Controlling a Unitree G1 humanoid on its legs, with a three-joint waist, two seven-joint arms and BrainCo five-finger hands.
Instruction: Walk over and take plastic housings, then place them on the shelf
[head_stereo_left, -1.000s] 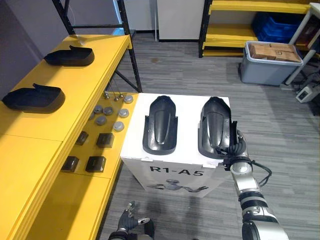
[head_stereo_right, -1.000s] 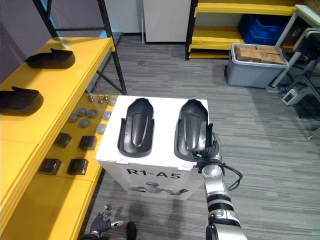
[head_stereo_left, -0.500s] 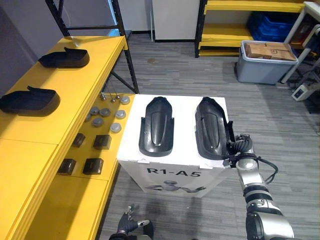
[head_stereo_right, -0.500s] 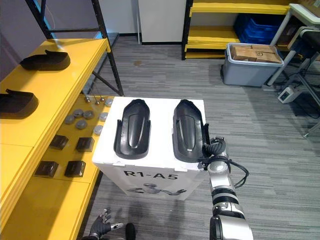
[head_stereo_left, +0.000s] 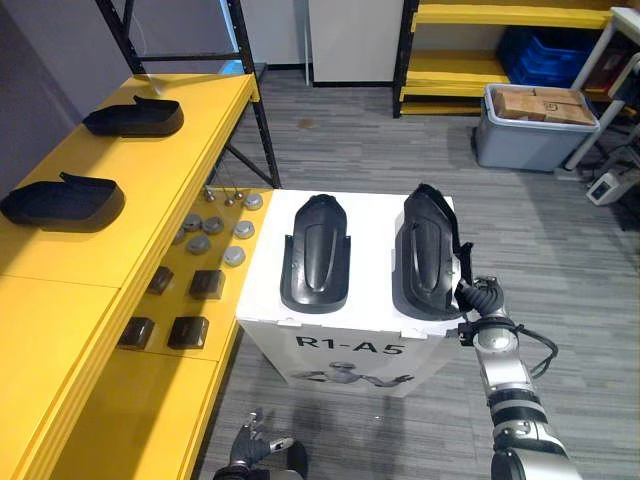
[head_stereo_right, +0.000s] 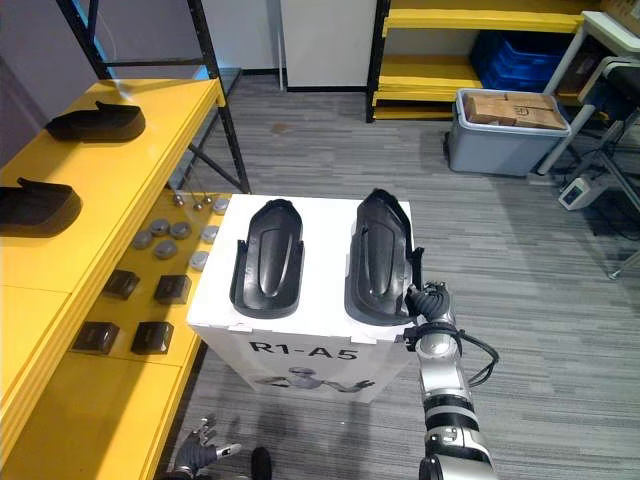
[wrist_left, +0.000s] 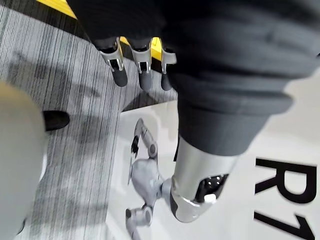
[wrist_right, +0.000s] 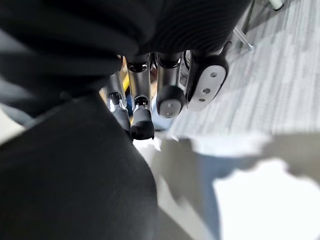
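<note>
1. On the yellow shelf (head_stereo_left: 150, 170) lay two black plastic housings, well apart: the far housing (head_stereo_left: 133, 117) and the near housing (head_stereo_left: 62, 200).
2. On the lower yellow board (head_stereo_left: 150, 420), just beside the white box, sat grey round parts (head_stereo_left: 215, 235) and dark blocks (head_stereo_left: 190, 330).
3. The left hand (head_stereo_left: 255, 447) hung low by the floor near the box's front. Its fingers (wrist_left: 119, 60) were straight and relaxed, with nothing in them.
4. The white box (head_stereo_left: 370, 250) carried two more housings on its top. The left housing (head_stereo_left: 315, 253) lay flat, hollow side up.
5. The right housing (head_stereo_left: 425, 250) sat near the left one, apart from it, and was tilted rather than flat.
6. The right hand (head_stereo_left: 480, 298) was at that housing's near right corner, with its fingers (wrist_right: 142, 125) curled against the rim and gripping it.
7. Farther right, a grey bin (head_stereo_left: 520, 145) stood on the floor with a cardboard box (head_stereo_left: 545, 103) inside it. Behind it, a yellow rack (head_stereo_left: 500, 15) held blue crates (head_stereo_left: 545, 50).
</note>
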